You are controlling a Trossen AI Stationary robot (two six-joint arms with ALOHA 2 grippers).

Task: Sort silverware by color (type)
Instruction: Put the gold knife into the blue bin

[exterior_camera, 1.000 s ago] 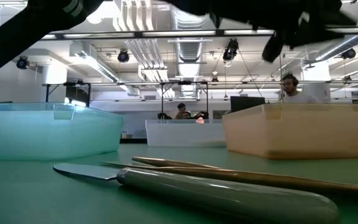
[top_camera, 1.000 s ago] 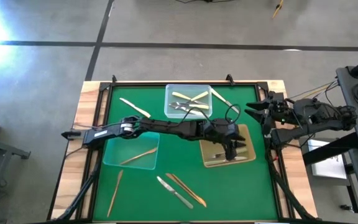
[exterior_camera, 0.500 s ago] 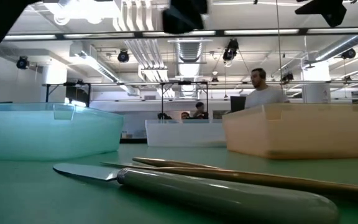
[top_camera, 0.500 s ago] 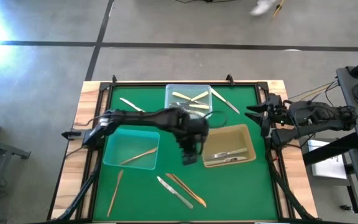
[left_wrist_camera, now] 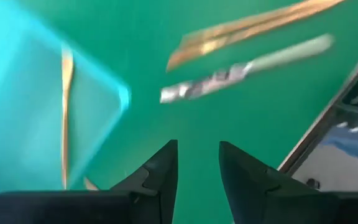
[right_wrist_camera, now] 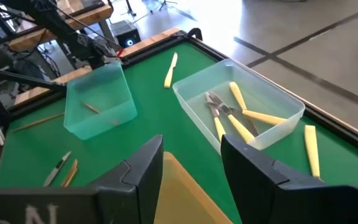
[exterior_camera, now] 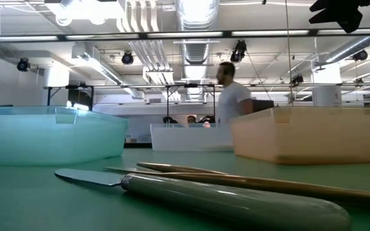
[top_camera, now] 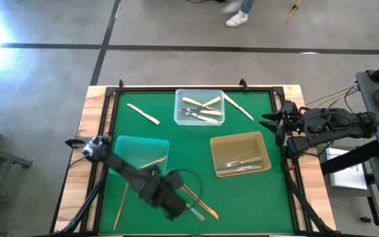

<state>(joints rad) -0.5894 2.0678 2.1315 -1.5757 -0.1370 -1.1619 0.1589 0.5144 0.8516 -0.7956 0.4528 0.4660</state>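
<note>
The left gripper (left_wrist_camera: 197, 171) hangs over the green mat with its fingers (left_wrist_camera: 160, 174) a narrow gap apart and nothing between them. Just ahead of the fingertips lies a silver knife (left_wrist_camera: 241, 71) with a pale handle, and directly beyond it two coppery gold utensils side by side, all almost parallel and very near each other. To one side of the fingers is the teal tray (left_wrist_camera: 120, 99), with one gold piece (left_wrist_camera: 66, 118) inside.

To do this step well (it looks like a reach for the knife or a gold piece), I think the fingers should come down across the handle of only one utensil, so that the neighbour is not dragged along. The opening may need to be wider before the descent.

In the high view the dark arm covers part of this group, so their ends are hard to make out. Farther away, the tan tray (top_camera: 263, 139) holds silver pieces and the clear tray (top_camera: 179, 96) holds mostly cream ones. The right gripper (right_wrist_camera: 191, 168) waits at the table edge, fingers apart and empty.
</note>
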